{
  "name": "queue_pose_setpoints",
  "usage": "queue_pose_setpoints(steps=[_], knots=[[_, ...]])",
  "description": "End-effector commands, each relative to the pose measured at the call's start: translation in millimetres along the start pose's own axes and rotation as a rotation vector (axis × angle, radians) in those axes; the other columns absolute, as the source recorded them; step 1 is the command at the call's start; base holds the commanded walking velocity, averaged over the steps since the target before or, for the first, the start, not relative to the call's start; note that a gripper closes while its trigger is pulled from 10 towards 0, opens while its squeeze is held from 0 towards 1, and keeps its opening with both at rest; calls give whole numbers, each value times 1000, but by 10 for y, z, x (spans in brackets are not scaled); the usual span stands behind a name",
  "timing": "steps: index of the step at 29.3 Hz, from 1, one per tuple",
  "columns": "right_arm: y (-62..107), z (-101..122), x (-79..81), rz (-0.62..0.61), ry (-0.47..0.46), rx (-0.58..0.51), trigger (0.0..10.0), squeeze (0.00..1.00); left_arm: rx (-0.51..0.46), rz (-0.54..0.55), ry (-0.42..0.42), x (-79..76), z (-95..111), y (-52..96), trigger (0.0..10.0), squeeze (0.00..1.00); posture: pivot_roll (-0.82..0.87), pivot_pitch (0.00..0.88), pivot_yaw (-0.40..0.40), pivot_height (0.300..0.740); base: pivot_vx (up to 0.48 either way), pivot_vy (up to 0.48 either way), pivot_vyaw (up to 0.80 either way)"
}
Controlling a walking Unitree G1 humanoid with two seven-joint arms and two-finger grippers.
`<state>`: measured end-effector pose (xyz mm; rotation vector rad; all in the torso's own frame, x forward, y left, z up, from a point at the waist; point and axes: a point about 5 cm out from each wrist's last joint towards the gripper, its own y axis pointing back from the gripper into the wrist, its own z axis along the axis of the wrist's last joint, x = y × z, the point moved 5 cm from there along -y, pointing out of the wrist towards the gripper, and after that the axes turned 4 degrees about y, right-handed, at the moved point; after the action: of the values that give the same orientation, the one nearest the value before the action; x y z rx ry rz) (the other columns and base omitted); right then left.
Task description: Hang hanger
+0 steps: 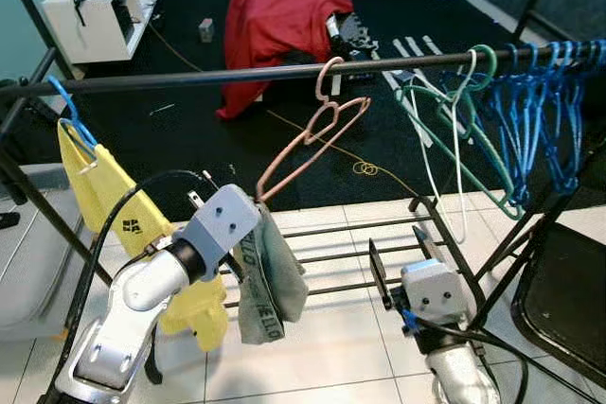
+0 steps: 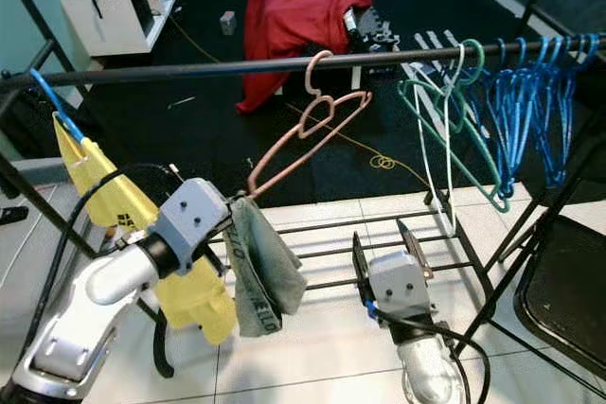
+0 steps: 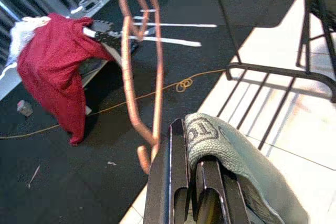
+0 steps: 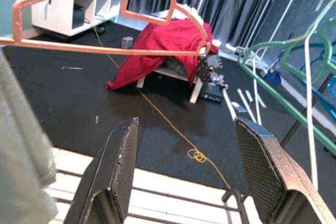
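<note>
The pink hanger (image 1: 317, 134), hooked over the rail (image 1: 189, 76) and tilted, looks light, stiff and prone to swing; the left tool (image 3: 181, 198) pinches the grey cloth beside its lower end, while the right tool (image 4: 191, 177) stands spread.

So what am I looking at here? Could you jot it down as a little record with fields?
Rail: black horizontal clothes rail
Hanger: pink plastic hanger, hook over the rail, tilted steeply
Left gripper: shut on a grey-green cloth, beside the hanger's lower end
Right gripper: open, holding nothing, low before the rail
Already hanging: yellow garment on a blue hanger, green and white hangers, bunch of blue hangers
Behind: red cloth draped on the floor
</note>
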<state>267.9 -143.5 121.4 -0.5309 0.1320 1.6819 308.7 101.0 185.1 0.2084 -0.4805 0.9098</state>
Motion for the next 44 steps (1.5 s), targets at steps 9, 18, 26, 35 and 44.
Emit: queue_pose_setpoints(steps=[9,18,26,35,44], knots=[[50,-744,186,109,-42,330,10000,0,442,-323,31,-444,-913,553,0,0,-71,62,17,740,0,0,0],[178,-1310,513,259,-58,546,10000,0,672,-330,113,-547,-1447,830,0,0,-26,24,-4,740,0,0,0],[430,-1804,755,286,-192,848,10000,0,1066,-120,243,-612,-2261,1317,0,0,-13,26,-28,740,0,0,0],[250,-1862,383,54,-324,867,10000,0,1032,271,446,-664,-2496,1135,0,0,16,28,-49,740,0,0,0],[498,-2069,5,-134,-401,959,10000,0,950,469,659,-762,-2543,1043,2706,0,-11,0,-51,740,0,0,0]])
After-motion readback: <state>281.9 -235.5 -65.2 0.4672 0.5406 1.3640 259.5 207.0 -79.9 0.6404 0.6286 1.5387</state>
